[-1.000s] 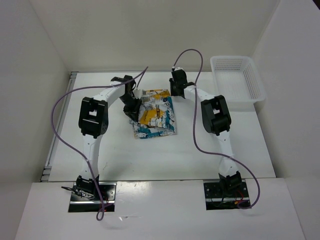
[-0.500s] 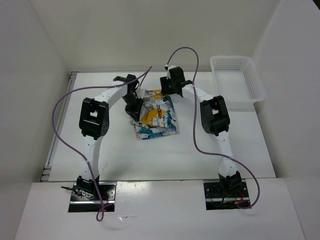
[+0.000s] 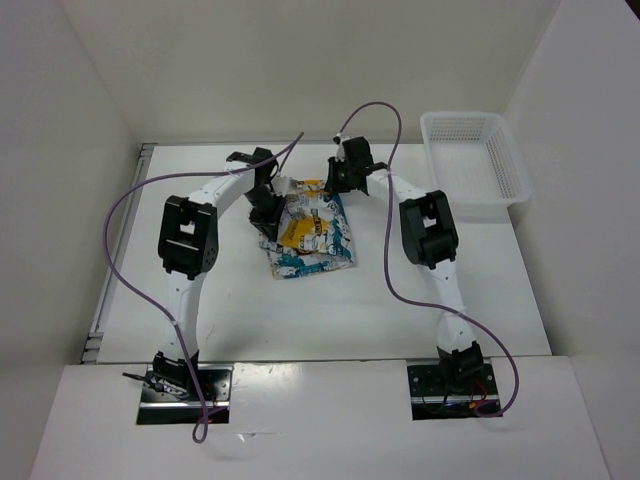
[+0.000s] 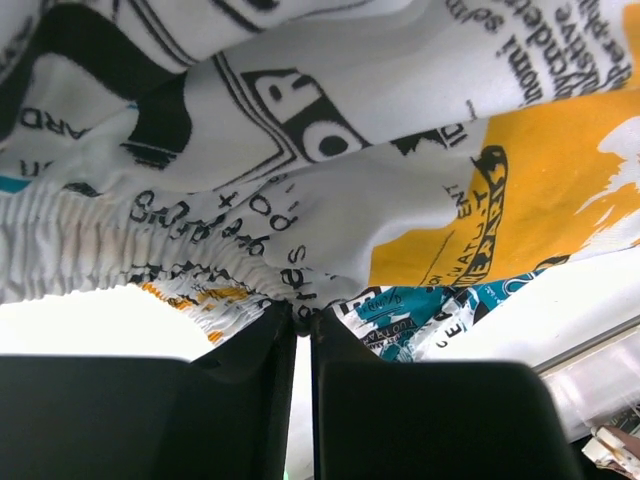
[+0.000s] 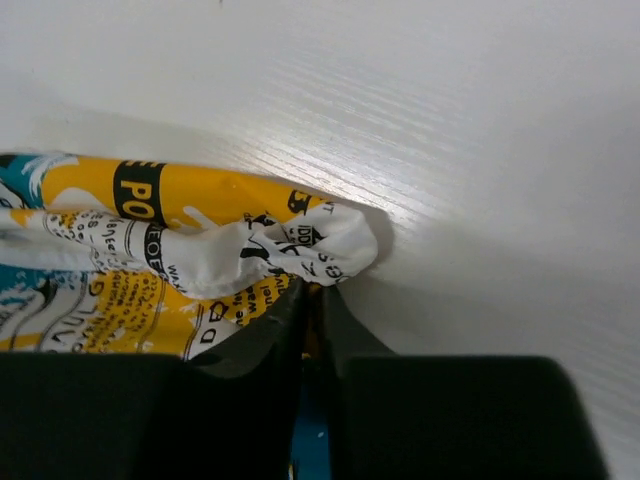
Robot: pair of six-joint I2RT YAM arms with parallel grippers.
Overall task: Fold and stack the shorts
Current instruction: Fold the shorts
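Note:
The shorts (image 3: 310, 235), white with teal, yellow and black print, lie bunched at the middle of the table. My left gripper (image 3: 268, 203) is at the middle of their left edge, shut on the gathered waistband of the shorts (image 4: 250, 250), which drapes over the fingertips (image 4: 280, 325). My right gripper (image 3: 333, 185) is at the far right corner, shut on a bunched fold of the shorts (image 5: 200, 290) with yellow cloth showing between the fingers. That corner rests on the white table (image 5: 450, 150).
A white mesh basket (image 3: 475, 165) stands at the back right of the table. White walls enclose the table on the left, back and right. Purple cables loop above both arms.
My right gripper has moved left to the far right corner of the shorts, opened, and shut on the cloth. The left gripper stayed clamped in place.

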